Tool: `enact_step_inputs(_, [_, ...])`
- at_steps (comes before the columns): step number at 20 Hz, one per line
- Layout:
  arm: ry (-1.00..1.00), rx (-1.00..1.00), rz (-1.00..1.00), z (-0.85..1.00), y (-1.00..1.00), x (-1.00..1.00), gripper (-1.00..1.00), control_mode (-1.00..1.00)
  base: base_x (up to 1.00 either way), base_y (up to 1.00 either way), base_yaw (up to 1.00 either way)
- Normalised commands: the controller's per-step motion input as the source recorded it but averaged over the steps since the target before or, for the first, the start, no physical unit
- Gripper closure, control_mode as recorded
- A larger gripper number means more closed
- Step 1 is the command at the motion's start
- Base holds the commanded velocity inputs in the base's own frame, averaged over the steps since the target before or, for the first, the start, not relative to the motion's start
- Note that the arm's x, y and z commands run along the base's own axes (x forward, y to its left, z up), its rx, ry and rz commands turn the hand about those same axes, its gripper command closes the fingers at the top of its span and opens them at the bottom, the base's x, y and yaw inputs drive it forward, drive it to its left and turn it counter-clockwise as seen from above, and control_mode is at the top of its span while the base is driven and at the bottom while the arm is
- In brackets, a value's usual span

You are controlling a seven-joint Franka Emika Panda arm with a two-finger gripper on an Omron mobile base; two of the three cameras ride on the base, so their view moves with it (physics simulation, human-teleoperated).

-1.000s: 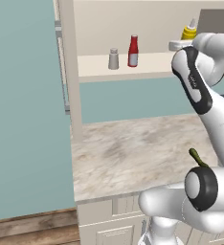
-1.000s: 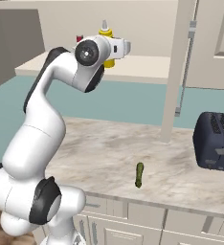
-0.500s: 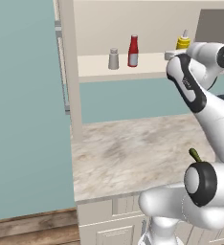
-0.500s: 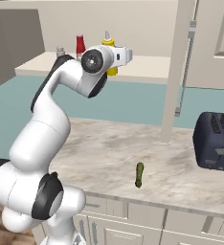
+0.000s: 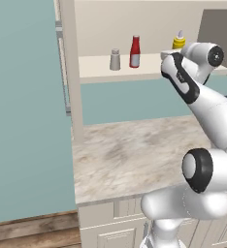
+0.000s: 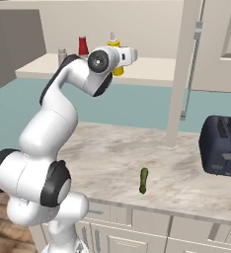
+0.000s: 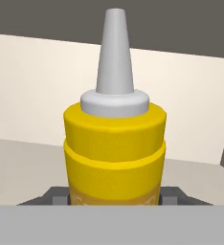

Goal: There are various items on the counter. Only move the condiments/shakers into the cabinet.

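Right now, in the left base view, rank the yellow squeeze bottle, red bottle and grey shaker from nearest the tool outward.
1. Yellow squeeze bottle: at the tool, right end of the shelf.
2. Red bottle: further left on the shelf.
3. Grey shaker: leftmost.

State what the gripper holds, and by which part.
The gripper holds the yellow squeeze bottle by the middle of its body, fingers on either side.

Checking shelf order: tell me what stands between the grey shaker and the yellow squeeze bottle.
The small red bottle stands between the grey shaker and the yellow squeeze bottle, seen in the left base view.
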Motion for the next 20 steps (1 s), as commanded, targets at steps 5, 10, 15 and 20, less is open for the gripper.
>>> enact_step_inputs(5, [0.00, 0.00, 0.00, -0.03, -0.03, 0.34, 1.00, -1.00, 0.00, 0.00, 0.00])
enact_step_inputs(10, [0.00, 0.02, 0.00, -0.28, -0.24, 0.14, 1.00, -1.00, 0.00, 0.00, 0.00])
enact_step_inputs(15, [-0.01, 0.03, 0.00, -0.15, -0.15, 0.27, 1.00, -1.00, 0.00, 0.00, 0.00])
enact_step_inputs(20, [0.00, 0.00, 0.00, -0.01, 0.00, 0.40, 1.00, -1.00, 0.00, 0.00, 0.00])
